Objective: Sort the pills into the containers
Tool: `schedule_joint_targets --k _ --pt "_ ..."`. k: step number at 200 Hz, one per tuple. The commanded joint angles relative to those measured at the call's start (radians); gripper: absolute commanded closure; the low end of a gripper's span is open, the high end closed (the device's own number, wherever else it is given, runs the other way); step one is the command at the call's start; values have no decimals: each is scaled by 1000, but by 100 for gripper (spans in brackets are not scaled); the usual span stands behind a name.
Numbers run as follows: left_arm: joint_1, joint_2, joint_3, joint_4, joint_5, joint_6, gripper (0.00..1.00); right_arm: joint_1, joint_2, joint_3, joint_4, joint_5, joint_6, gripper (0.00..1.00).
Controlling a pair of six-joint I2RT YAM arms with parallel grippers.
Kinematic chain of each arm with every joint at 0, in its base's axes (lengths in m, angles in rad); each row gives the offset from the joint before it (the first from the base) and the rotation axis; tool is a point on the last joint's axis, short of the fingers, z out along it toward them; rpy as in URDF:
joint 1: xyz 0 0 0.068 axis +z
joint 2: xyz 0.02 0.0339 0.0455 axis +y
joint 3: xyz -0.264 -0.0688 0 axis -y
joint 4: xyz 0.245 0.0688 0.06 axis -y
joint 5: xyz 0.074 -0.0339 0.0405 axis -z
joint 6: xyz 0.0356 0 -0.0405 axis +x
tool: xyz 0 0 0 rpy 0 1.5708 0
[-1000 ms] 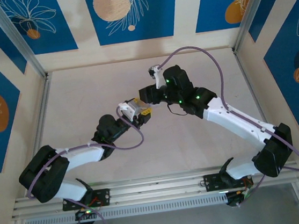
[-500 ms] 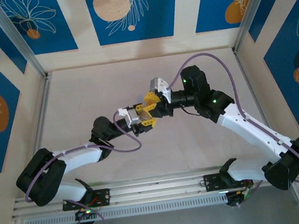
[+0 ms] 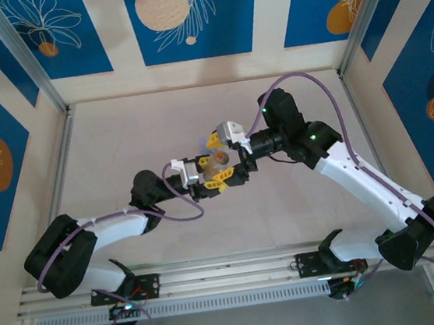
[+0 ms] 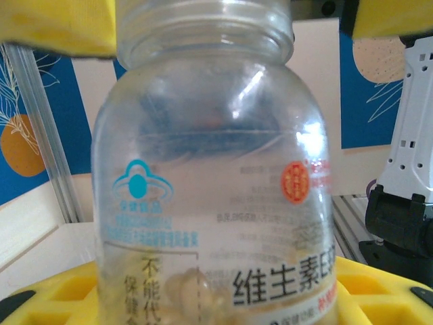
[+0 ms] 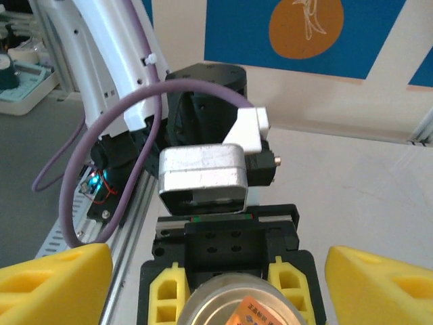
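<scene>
A small round clear vial (image 3: 219,161) with a printed label hangs above the middle of the table, and my left gripper (image 3: 212,172) is shut on its lower body. Tan pills (image 4: 179,291) lie in the vial's bottom. In the left wrist view the vial (image 4: 210,169) stands between my left gripper's yellow fingers (image 4: 54,298). My right gripper (image 3: 224,159) is open, its yellow fingers (image 5: 54,284) spread wide on either side of the vial's silver top (image 5: 238,305) without touching it. The pill box is out of view.
The pale table (image 3: 121,142) is closed in by walls with blue panels and by corner posts (image 3: 52,95). An aluminium rail (image 3: 230,275) runs along the near edge. The left arm's purple cable (image 5: 108,162) loops to the left of the vial.
My right arm has swung in from the back and turned its open fingers around the vial's top. My left gripper has carried the vial slightly toward the near rail.
</scene>
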Motion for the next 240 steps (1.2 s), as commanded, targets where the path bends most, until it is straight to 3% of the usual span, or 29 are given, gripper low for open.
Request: schedule_joint_targets --k 1,18,40,56,76,145,240 --pt "8 7 -3 10 -34 12 100 -3 -53 -7 50 60 91 18" --pt "8 -6 -9 -25 -124 43 100 -1 -69 -8 106 196 212 19" --pt "8 -30 -6 -100 -261 97 100 23 -68 -17 212 506 489 28" --pt "7 -35 5 -140 -370 128 100 57 -31 15 187 745 694 32" --pt "5 -36 15 -163 -508 159 100 80 40 80 96 883 864 34" --pt "-7 -62 12 -205 -663 221 100 123 189 172 58 883 965 31" --pt "-11 -70 13 -226 -713 244 100 136 224 151 79 796 1013 32"
